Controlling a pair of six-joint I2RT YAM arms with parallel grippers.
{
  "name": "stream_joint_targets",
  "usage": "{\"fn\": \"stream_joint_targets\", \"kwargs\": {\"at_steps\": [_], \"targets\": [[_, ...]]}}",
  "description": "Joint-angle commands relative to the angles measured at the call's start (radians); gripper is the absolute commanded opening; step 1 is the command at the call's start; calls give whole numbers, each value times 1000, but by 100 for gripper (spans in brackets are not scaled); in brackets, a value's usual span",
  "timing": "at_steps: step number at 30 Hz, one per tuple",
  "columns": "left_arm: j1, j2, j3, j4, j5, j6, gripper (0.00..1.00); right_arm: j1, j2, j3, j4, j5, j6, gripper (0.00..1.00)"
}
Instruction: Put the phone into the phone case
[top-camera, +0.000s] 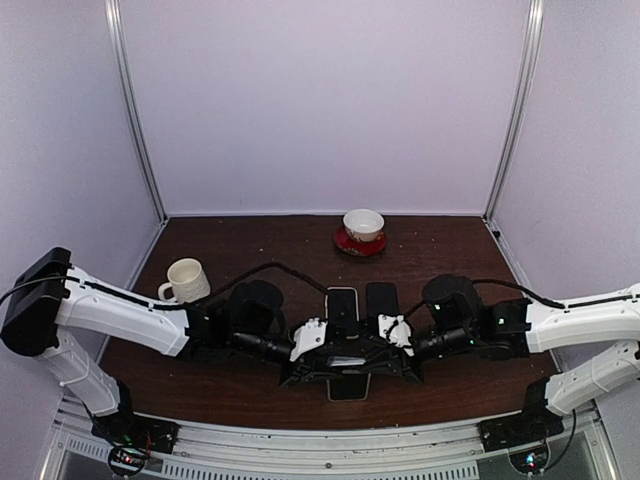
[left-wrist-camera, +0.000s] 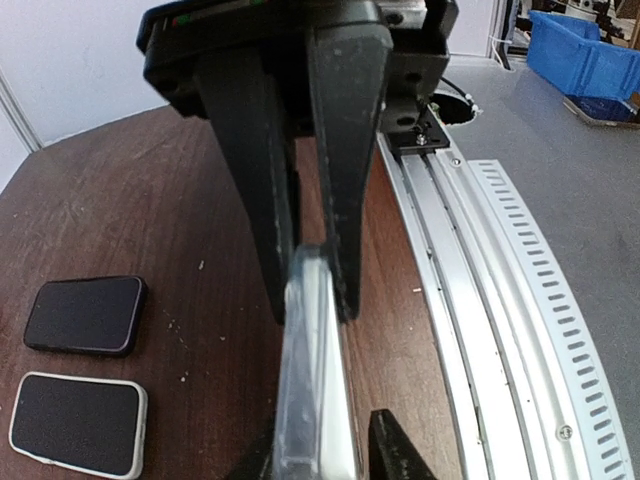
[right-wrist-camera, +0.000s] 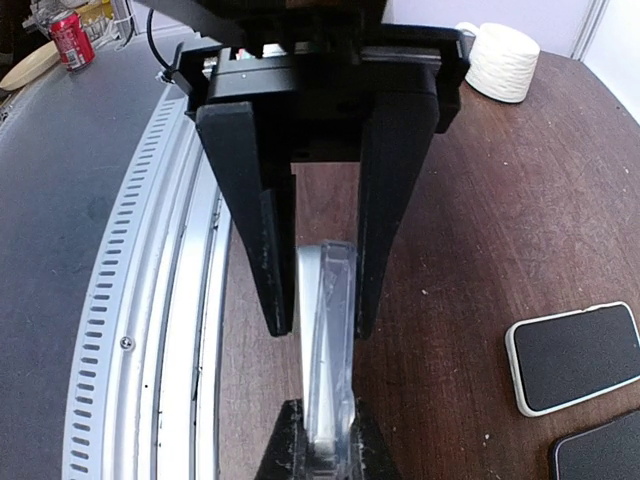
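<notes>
Well, the big brown counter (top-camera: 250, 250) has both arms lying low along its near edge, and they meet in the middle. The left hand (left-wrist-camera: 312, 300) is narrow and pinches the clear case (left-wrist-camera: 315, 400) by its two flat sides. The right hand (right-wrist-camera: 322, 320) is narrow around the other end of the case. A thin gap seems to show beside its fingers, so I cannot tell if it really squeezes. The case stands up on its thin edge between the two hands, just above the counter and near the metal rail (left-wrist-camera: 480, 300). The phone (right-wrist-camera: 308, 350) looks to be the pale strip lying against the case, but I cannot tell if it is all the way in. So I think this is the pushing-in step. The next move would call for one hand to hold the case tight while the other presses the phone's corners in, softly, so nothing slips and drops. Far off to the left is a white mug (top-camera: 186, 280), and at the back a cup on a red saucer (top-camera: 363, 225). Neither is in the way. Closer in, just behind the hands, lie a white-rimmed phone (top-camera: 342, 303) and a black phone (top-camera: 381, 298), side by side. The hands could bump them if they swing back.
</notes>
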Motion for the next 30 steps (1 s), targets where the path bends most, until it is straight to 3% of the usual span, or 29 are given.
{"fn": "stream_joint_targets", "kwargs": {"at_steps": [1, 6, 9, 14, 15, 18, 21, 25, 27, 30], "targets": [[3, -18, -69, 103, -21, -21, 32, -9, -41, -30, 2, 12, -7, 0], [4, 1, -70, 120, -6, -27, 21, -9, -49, -31, -2, -46, -29, 0], [5, 6, -58, 115, 16, -28, 9, -9, -46, -22, -20, -51, -40, 1], [4, 21, -40, 145, 61, -53, 0, -9, -43, -19, -12, -58, -26, 6], [4, 25, -37, 150, 65, -61, 0, -8, -44, -23, 1, -51, -15, 13], [5, 31, -37, 156, 28, -83, 0, -9, -43, -42, 53, -5, 37, 49], [4, 10, -61, 190, -4, -110, 0, -11, -46, -82, 115, 25, 110, 63], [6, -36, -73, 204, 11, -149, 0, -11, -67, -174, 259, 29, 206, 64], [6, -52, -82, 223, 36, -169, 0, -9, -64, -216, 350, 24, 252, 59], [7, -64, -104, 271, 49, -181, 0, -9, -36, -222, 405, 20, 284, 35]]}}
